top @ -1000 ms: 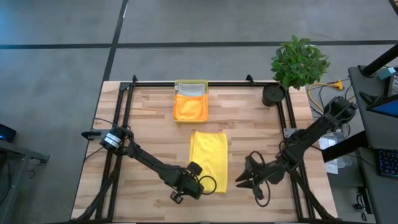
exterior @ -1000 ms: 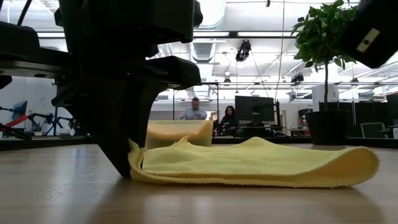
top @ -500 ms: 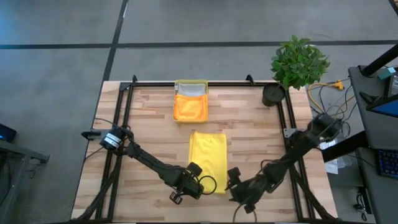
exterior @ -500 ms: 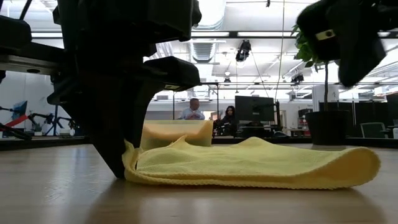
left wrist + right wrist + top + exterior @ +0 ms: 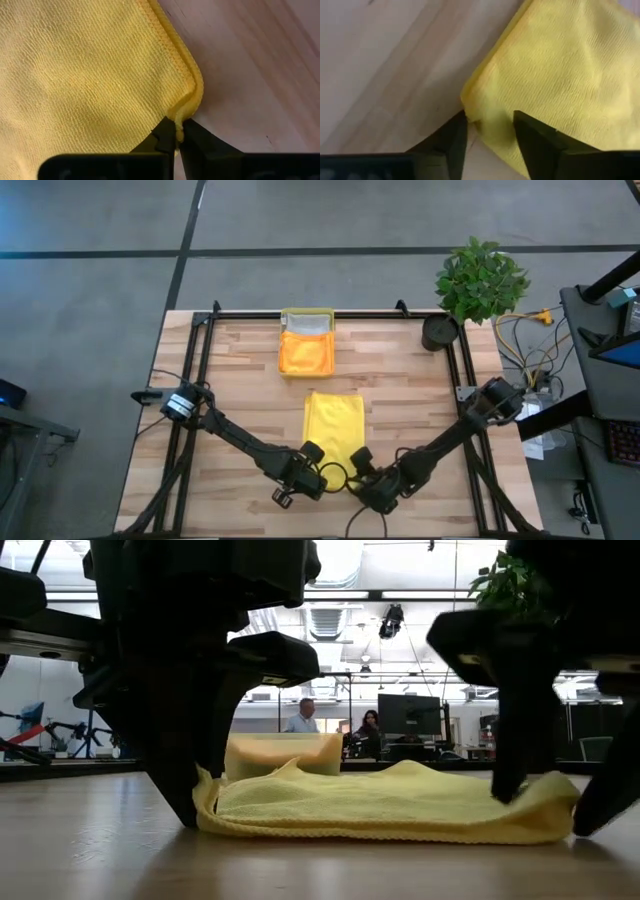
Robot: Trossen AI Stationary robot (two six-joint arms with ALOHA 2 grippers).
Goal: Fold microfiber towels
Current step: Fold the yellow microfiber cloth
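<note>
We hold the yellow towel (image 5: 335, 438), lying folded at the table's (image 5: 240, 390) near middle, by one near corner in the clamped left gripper (image 5: 178, 136); the right gripper (image 5: 490, 127) straddles the other corner, jaws apart; we should close squarely before lifting; we count one yellow towel, one orange towel (image 5: 306, 353) in one tray (image 5: 306, 313).

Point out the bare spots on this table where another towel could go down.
Bare wood lies left of the yellow towel, toward the left arm's base, and right of it, between the towel and the potted plant. A narrow strip separates the towel from the tray. The near edge is crowded: the left gripper and right gripper meet at the towel's corners.
</note>
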